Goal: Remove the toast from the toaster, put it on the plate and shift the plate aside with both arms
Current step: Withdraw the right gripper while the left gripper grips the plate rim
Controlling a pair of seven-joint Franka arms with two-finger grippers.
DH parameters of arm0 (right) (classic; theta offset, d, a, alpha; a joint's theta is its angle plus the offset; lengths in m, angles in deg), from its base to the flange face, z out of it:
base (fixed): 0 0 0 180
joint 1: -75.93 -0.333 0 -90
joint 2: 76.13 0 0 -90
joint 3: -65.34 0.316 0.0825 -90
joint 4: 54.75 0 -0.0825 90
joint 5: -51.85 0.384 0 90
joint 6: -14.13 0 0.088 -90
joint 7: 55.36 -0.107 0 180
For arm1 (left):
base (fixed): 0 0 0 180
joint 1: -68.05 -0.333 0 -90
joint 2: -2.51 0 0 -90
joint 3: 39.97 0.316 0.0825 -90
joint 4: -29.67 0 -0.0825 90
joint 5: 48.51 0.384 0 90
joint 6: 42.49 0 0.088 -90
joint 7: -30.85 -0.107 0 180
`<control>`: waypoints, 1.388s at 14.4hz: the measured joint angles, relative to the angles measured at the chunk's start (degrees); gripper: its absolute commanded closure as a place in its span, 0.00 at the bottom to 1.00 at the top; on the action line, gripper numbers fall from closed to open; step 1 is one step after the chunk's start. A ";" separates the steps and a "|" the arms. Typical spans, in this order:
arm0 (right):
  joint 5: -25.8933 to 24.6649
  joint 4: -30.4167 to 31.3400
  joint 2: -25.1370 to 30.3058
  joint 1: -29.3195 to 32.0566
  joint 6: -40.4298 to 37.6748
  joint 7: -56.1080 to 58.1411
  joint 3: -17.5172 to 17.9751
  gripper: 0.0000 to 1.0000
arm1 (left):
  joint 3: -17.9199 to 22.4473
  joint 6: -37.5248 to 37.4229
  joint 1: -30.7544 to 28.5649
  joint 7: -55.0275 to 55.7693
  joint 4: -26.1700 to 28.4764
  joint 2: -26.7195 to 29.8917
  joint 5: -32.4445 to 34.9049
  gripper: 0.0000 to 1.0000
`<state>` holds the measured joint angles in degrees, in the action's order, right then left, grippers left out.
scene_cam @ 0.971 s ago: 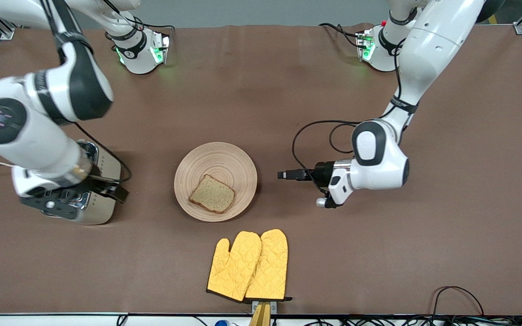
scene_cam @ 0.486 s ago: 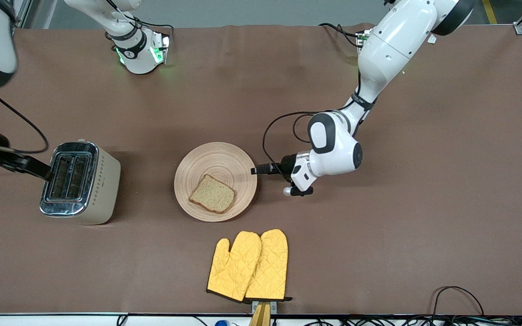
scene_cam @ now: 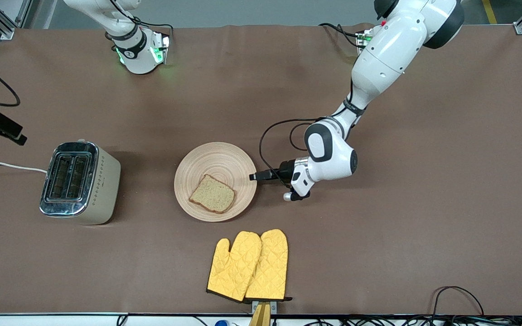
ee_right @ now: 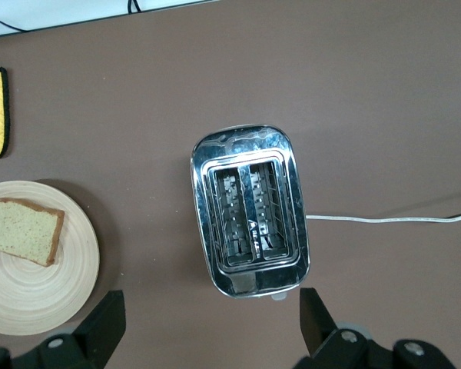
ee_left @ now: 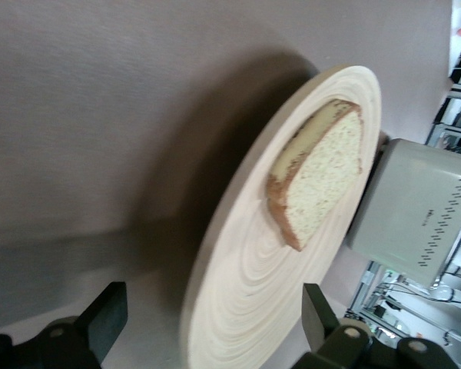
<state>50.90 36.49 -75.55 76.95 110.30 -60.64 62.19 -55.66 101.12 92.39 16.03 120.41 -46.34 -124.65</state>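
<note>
At the right arm's end of the table, the right gripper point(scene_cam: 16, 136) is seen high above the toaster point(scene_cam: 79, 182), its black fingers point(ee_right: 100, 323) spread wide with nothing between them. The toaster is caught from above in the right wrist view: a rounded box with a polished chrome top, two long slots side by side, and cream flanks dotted with a small diamond pattern. A thin white cord point(scene_cam: 7, 165) is trailed from it toward the table's edge.

Next, mid-table, comes the plate point(scene_cam: 215, 156), round, shallow, pale wood ringed with fine concentric grain. The toast point(scene_cam: 212, 194) is laid flat on it (a squarish slice, speckled light-brown crumb, darker crust), on the part of the plate nearer the front camera.

Nearer the front camera than the plate, two oven mitts point(scene_cam: 248, 266) are laid side by side, touching, quilted yellow fabric with a dark cuff edge.

At the plate's rim on the left arm's side, the left gripper point(scene_cam: 254, 177) is held low, its fingers point(ee_left: 323, 315) parted to either side of the rim, as the left wrist view shows; whether the wood is touched cannot be told. The tabletop point(scene_cam: 424, 226) is covered in a matte brown sheet.
</note>
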 measured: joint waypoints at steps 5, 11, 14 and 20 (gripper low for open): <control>0.00 6.90 6.07 -0.61 1.86 0.11 -0.02 0.00 | -0.15 -0.07 0.93 -1.15 -3.01 -1.37 -2.90 0.00; -0.01 4.84 7.00 -0.63 -1.18 0.11 -0.04 0.00 | -0.21 -0.07 2.91 -3.79 -4.65 -3.69 -6.18 0.00; 0.02 4.31 7.00 -0.62 -1.27 0.12 -0.21 0.00 | -0.19 -0.07 2.86 -5.71 -4.77 -4.57 -6.46 0.02; 0.02 4.25 5.91 -0.94 -1.59 0.51 -0.19 0.00 | -0.18 -0.07 2.79 -7.70 -4.85 -5.71 -8.46 0.59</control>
<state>50.93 40.74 -69.64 76.01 108.72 -60.13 62.00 -55.84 101.05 95.18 8.34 115.57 -52.06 -133.10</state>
